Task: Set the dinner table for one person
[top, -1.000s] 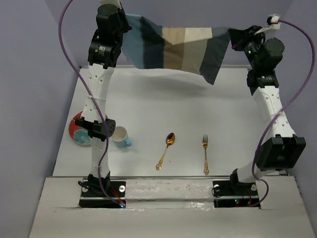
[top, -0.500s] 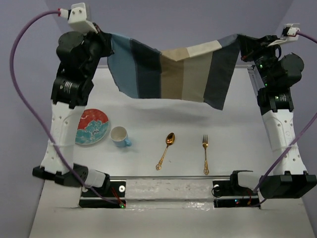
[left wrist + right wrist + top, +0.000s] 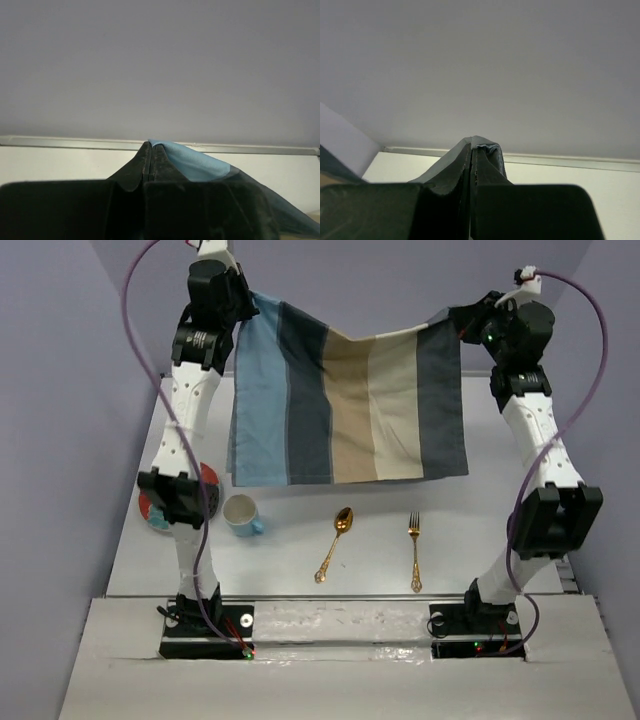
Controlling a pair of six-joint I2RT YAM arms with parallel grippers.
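Counter point(image 3: 500, 540): white, fills most of top view, metal rail point(image 3: 330, 595) along near edge. On it, a near row from left to right:
- plate point(image 3: 148, 506), red rim w/ blue pattern, mostly hidden behind left arm point(image 3: 190, 430)
- cup point(image 3: 240, 512) just beside plate, handle to the right
- gold spoon point(image 3: 335, 545), slightly tilted
- gold fork point(image 3: 414, 550), apart from spoon; both handles point toward rail

Over far half hangs striped mat point(image 3: 350, 410), spread flat & held up by its 2 top corners. Stripes run vertical: lt blue, dk blue, tan, cream, dk grey. Top edge sags a bit in mid. In top view bottom edge sits just past cup, spoon & fork. Can't tell if it touches counter.

Left fingers point(image 3: 136, 170) are raised high at far left, pressed together, pinching the lt-blue corner; cloth shows beside tips in wrist view. Right fingers point(image 3: 454, 160) are raised at far right, pressed together on the dk-grey corner, w/ folded cloth bunched at tips. Both wrist cams face grey wall point(image 3: 160, 65), w/ counter's far edge below it.
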